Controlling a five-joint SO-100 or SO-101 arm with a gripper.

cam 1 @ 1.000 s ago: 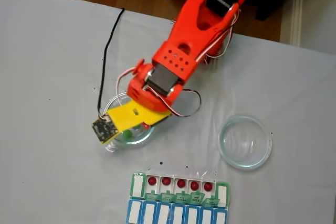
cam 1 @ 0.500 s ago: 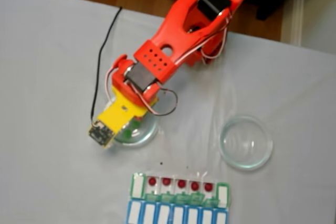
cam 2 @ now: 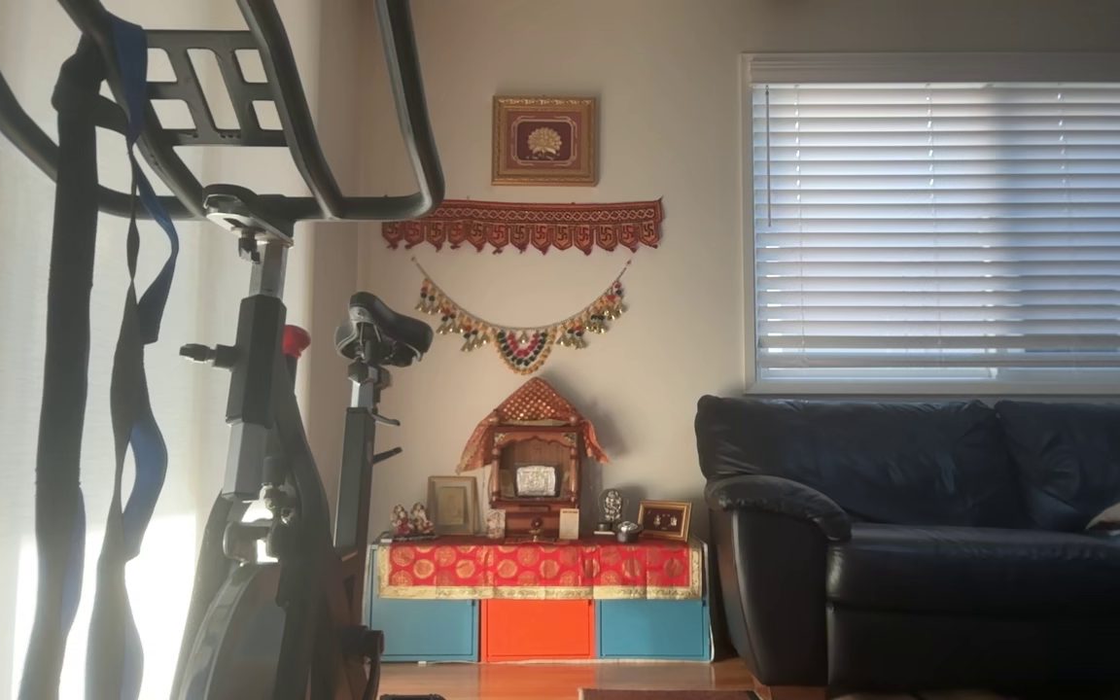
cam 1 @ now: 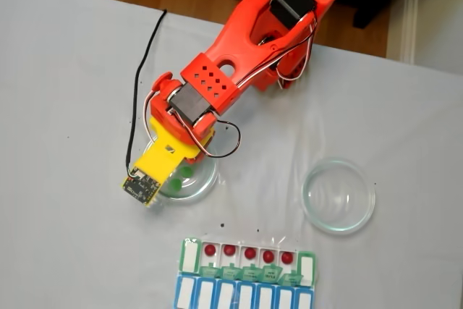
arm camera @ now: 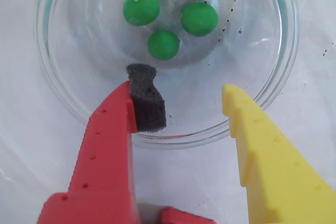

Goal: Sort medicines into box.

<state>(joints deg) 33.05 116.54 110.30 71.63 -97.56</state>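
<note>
Green balls (arm camera: 164, 44), five of them, lay clustered in the clear dish (arm camera: 68, 98) toward twelve o'clock in the wrist view, the nearest one just past the foam pad on the red finger (arm camera: 107, 129). The gripper (arm camera: 181, 100) hung over the dish's six o'clock rim with its jaws spread wide and nothing between them; the yellow finger (arm camera: 262, 145) stood at four o'clock, well apart from its partner. That spread looked chosen to straddle a single ball without nudging its neighbours.

From the fixed view, the arm (cam 1: 231, 70) reached down toward eight o'clock over that dish, while a second clear dish (cam 1: 338, 195) sat at three o'clock holding nothing visible. The box (cam 1: 247, 258) lay at six o'clock with its green lids folded open, five red balls (cam 1: 249, 253) already seated one per compartment. Open lids left the cells reachable from above. By my reckoning the red half was done and the green half not yet begun.
</note>
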